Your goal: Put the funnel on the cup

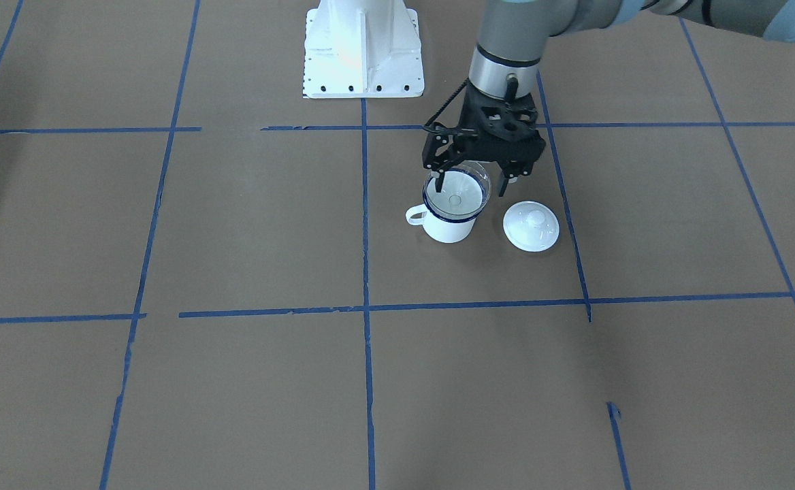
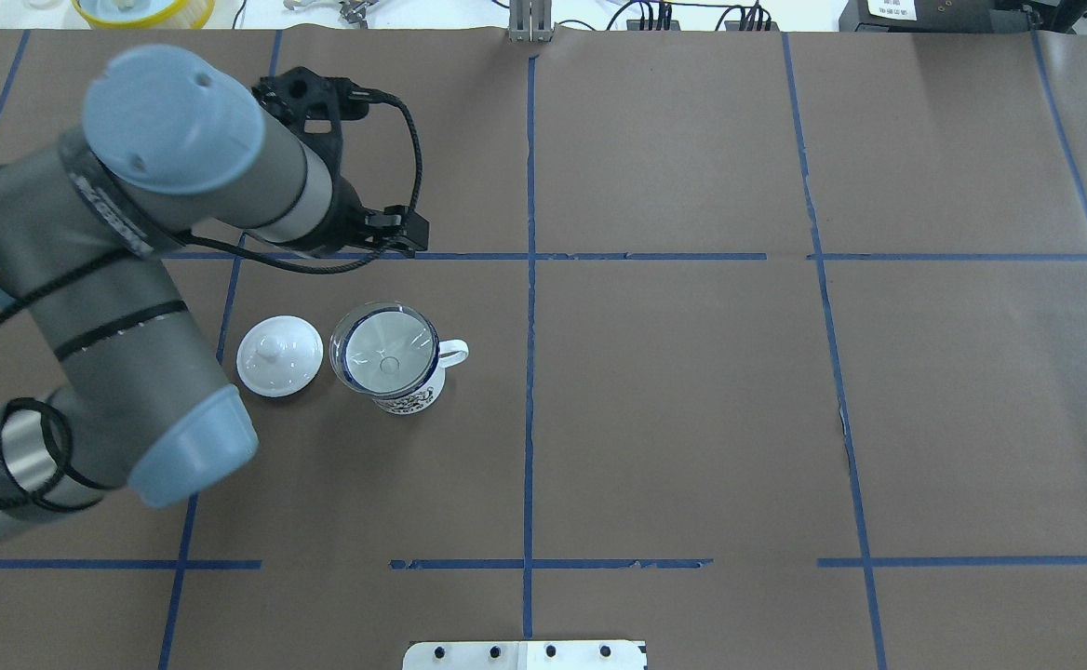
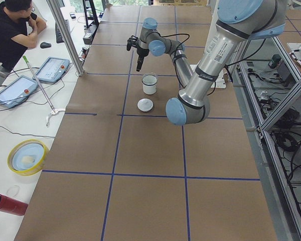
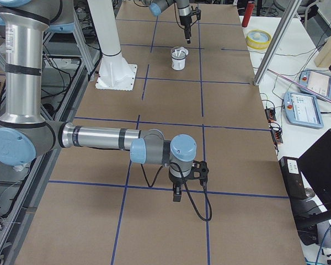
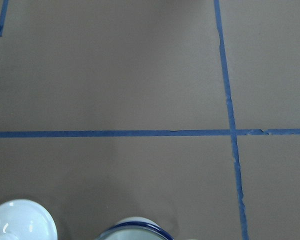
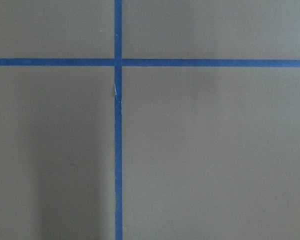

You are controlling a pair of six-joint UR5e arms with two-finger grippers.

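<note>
Exterior front-facing view shows the funnel [image 1: 457, 192] seated on the cup [image 1: 448, 230], wide rim up, spout down inside, its long axis upright. The left gripper [image 1: 474, 180] hangs above the cup, its 2 fingers spread, gripping nothing. I'd lift straight up, clear of that rim. The right gripper [image 4: 176, 194] sits well away from the cup, and it is open and empty

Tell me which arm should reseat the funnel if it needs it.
Left. The left pincer, open, hangs close to the funnel sitting on the enamel mug; the right pincer is far down the table.
</note>
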